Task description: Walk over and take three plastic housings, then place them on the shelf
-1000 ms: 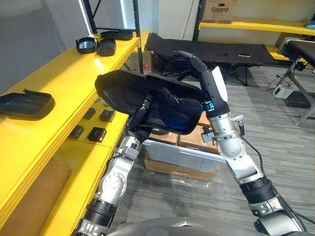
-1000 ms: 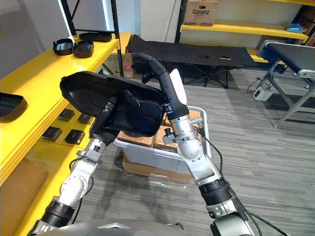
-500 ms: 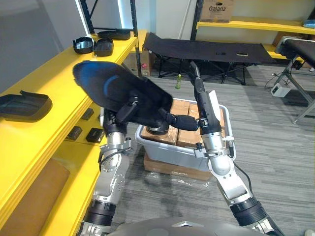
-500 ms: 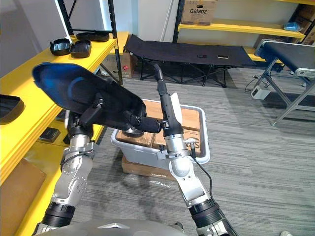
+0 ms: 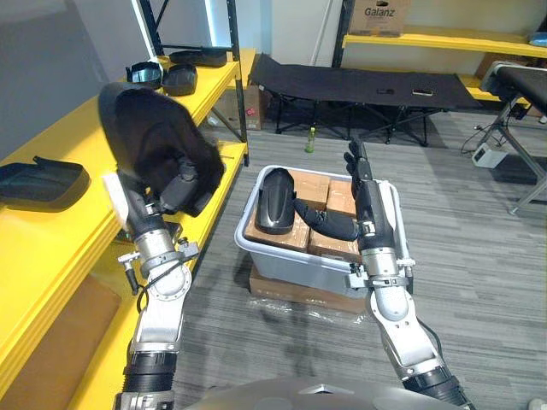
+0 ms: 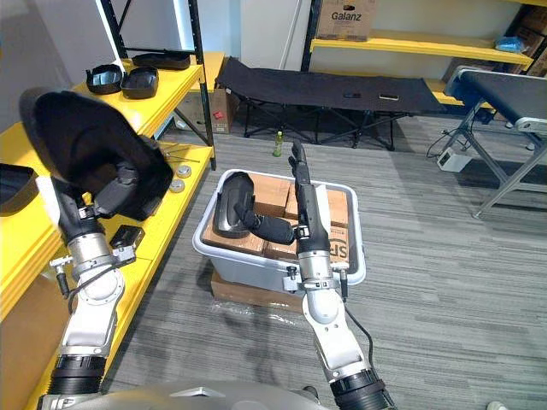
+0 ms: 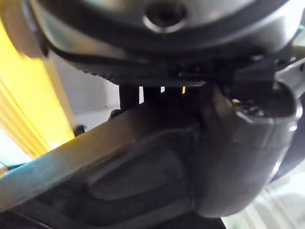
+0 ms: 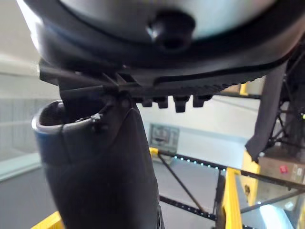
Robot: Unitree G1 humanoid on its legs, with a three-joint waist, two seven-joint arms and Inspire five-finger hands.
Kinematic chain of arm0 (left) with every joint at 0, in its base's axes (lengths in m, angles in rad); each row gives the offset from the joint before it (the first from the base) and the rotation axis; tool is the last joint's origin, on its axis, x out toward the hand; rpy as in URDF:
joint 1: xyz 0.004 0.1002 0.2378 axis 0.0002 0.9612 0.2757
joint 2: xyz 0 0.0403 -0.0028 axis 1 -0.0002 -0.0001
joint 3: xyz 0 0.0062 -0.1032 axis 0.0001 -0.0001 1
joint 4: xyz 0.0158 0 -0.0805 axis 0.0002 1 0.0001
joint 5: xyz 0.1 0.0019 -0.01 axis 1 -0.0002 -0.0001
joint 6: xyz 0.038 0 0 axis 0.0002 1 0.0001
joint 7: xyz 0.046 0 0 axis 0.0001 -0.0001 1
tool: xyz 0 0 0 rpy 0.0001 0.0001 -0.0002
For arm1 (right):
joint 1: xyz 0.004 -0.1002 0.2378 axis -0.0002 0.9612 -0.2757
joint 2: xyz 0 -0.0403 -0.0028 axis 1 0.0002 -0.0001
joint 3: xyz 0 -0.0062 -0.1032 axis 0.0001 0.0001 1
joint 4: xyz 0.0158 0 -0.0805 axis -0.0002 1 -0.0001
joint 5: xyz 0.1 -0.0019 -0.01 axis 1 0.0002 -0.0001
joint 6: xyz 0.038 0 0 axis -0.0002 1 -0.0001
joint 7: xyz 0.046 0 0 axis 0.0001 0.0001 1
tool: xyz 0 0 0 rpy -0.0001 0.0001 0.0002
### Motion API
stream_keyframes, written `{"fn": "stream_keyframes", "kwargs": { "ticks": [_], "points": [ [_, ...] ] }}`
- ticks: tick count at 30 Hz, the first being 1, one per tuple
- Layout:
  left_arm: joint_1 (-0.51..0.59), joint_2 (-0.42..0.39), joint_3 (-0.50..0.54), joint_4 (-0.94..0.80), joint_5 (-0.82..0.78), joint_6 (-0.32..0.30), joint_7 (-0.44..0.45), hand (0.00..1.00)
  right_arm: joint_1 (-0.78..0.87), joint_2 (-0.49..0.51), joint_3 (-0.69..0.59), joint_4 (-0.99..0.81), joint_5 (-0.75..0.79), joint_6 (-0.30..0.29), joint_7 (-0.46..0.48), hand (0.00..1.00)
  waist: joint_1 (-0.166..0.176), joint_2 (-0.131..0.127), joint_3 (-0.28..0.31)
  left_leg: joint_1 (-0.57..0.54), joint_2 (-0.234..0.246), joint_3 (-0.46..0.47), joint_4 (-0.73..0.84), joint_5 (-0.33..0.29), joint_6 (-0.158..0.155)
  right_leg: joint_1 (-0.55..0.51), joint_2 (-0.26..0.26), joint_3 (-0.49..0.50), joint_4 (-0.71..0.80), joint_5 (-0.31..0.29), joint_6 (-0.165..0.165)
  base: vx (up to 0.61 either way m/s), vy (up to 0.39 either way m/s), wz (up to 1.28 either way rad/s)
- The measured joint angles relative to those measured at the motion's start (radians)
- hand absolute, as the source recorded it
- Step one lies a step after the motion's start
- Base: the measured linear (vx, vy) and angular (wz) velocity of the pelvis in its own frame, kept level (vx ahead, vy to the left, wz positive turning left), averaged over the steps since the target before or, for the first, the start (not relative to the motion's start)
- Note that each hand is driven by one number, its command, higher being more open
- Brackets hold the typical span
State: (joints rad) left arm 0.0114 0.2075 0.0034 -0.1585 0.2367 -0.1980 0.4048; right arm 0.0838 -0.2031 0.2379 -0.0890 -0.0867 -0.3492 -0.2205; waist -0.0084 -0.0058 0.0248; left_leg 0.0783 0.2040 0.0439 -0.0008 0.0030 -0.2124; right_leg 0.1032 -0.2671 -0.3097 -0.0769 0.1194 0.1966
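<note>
A large black plastic housing (image 5: 149,137) stands tilted upright above the front edge of the yellow shelf (image 5: 60,145). My left hand (image 5: 184,184) is curled on its lower rim from below. The housing's grey inside (image 7: 133,176) lies close against that hand in the left wrist view. My right hand (image 5: 369,213) stands over the grey bin (image 5: 291,260), fingers straight and thumb stretched sideways, holding nothing. A second black housing (image 5: 275,201) leans in the bin on brown boxes, just past the thumb. A third housing (image 5: 43,184) lies on the shelf at the left.
Two smaller black parts (image 5: 162,79) and a flat one (image 5: 201,58) sit at the shelf's far end. Small black blocks (image 6: 128,235) lie on the lower shelf board. A black cot (image 5: 376,85) and another yellow rack (image 5: 444,38) stand beyond the bin.
My right hand has let go of the housing and straightened over the bin. My left hand alone has swung the housing left to the shelf and tipped it upright. The camera has barely shifted.
</note>
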Motion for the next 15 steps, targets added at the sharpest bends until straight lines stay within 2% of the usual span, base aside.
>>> {"fn": "stream_keyframes", "kwargs": {
  "ticks": [4, 8, 11, 15],
  "points": [
    [-0.002, 0.145, -0.155, -0.118, -0.086, -0.081, -0.288, 0.00, -0.002, -0.039, -0.002, 0.001, 0.035, 0.000, 0.067, 1.00, -0.007, 0.023, 0.000, -0.001, -0.002, 0.001, 0.000, -0.002, 0.002, -0.001, -0.002, -0.001, 0.000, 0.000, 0.000, 0.00, 0.000, 0.00],
    [-0.004, 0.188, -0.201, -0.169, -0.158, -0.132, -0.466, 0.00, -0.009, -0.092, -0.006, 0.001, 0.064, 0.002, 0.098, 1.00, -0.027, 0.050, -0.001, -0.001, -0.002, 0.002, 0.000, -0.003, 0.003, -0.002, -0.001, -0.001, 0.000, 0.000, 0.000, 0.00, 0.000, 0.00],
    [-0.005, 0.209, -0.191, -0.171, -0.212, -0.129, -0.525, 0.00, -0.009, -0.134, -0.009, 0.001, 0.064, 0.009, 0.128, 1.00, -0.024, 0.064, 0.000, -0.001, -0.001, 0.002, 0.002, -0.004, 0.004, -0.001, -0.001, -0.001, 0.000, 0.000, 0.000, 0.00, 0.000, 0.00],
    [-0.005, 0.279, -0.177, -0.174, -0.282, -0.129, -0.563, 0.00, -0.011, -0.156, 0.018, 0.001, 0.070, 0.020, 0.173, 1.00, -0.017, 0.066, 0.001, -0.003, -0.002, 0.000, 0.004, -0.007, 0.005, -0.001, -0.001, -0.004, 0.000, -0.001, 0.000, 0.00, 0.000, 0.00]
  ]
}}
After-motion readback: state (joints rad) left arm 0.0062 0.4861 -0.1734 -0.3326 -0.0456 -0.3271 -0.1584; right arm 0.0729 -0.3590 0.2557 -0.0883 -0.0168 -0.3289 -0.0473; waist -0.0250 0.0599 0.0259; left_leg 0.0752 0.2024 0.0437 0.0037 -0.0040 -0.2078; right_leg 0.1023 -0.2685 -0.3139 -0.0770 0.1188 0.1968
